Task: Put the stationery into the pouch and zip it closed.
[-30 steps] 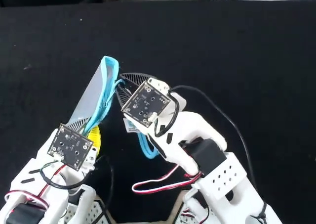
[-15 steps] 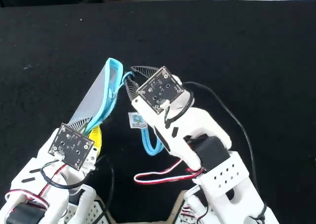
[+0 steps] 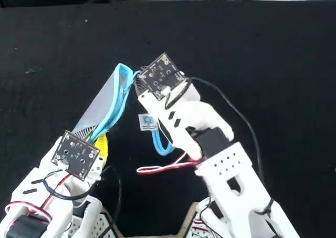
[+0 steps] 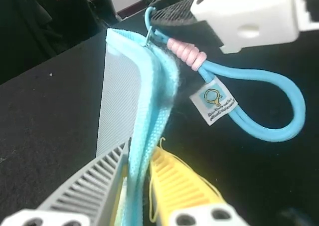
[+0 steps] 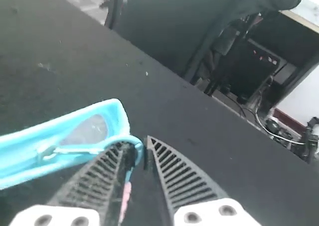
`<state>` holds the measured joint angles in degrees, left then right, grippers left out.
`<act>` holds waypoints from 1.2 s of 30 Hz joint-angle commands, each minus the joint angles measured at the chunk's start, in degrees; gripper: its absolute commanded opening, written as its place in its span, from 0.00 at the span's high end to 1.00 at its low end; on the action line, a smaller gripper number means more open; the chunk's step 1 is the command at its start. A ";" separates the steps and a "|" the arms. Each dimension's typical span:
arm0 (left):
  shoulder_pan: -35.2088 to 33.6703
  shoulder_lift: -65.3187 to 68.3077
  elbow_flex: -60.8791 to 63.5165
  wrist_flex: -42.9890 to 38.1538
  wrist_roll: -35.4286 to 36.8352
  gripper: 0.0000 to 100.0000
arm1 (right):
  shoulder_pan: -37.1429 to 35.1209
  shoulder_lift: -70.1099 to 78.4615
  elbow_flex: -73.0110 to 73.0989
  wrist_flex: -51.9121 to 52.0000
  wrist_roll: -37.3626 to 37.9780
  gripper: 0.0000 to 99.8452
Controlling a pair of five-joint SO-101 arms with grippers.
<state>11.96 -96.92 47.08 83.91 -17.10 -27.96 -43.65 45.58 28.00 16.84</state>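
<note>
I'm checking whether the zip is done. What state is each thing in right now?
pouch: stands on edge, zip side up, held at one end.
zipper: looks open at the far corner.
pull cord: loop slack, pouch end pinched.
left gripper: shut on pouch.
right gripper: shut on pull cord.

Pouch (image 4: 117,106): grey ribbed cloth with blue woven zip tape. Cord (image 4: 239,74): smooth, slightly glossy. Table (image 3: 262,49): matt black cloth.
</note>
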 commanded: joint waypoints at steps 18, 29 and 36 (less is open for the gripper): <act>0.92 -0.44 -4.09 0.53 -0.26 0.97 | 11.08 14.37 -3.03 -15.30 -0.70 0.99; 0.92 -0.44 -4.09 0.62 -0.26 0.97 | 10.99 20.26 -6.37 -14.86 -0.79 0.99; 0.92 -0.44 -4.00 0.53 -0.26 0.97 | 9.58 16.92 -6.46 -8.97 -0.79 0.99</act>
<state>11.96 -96.75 47.16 83.91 -17.10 -21.89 -25.01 42.15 16.75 16.31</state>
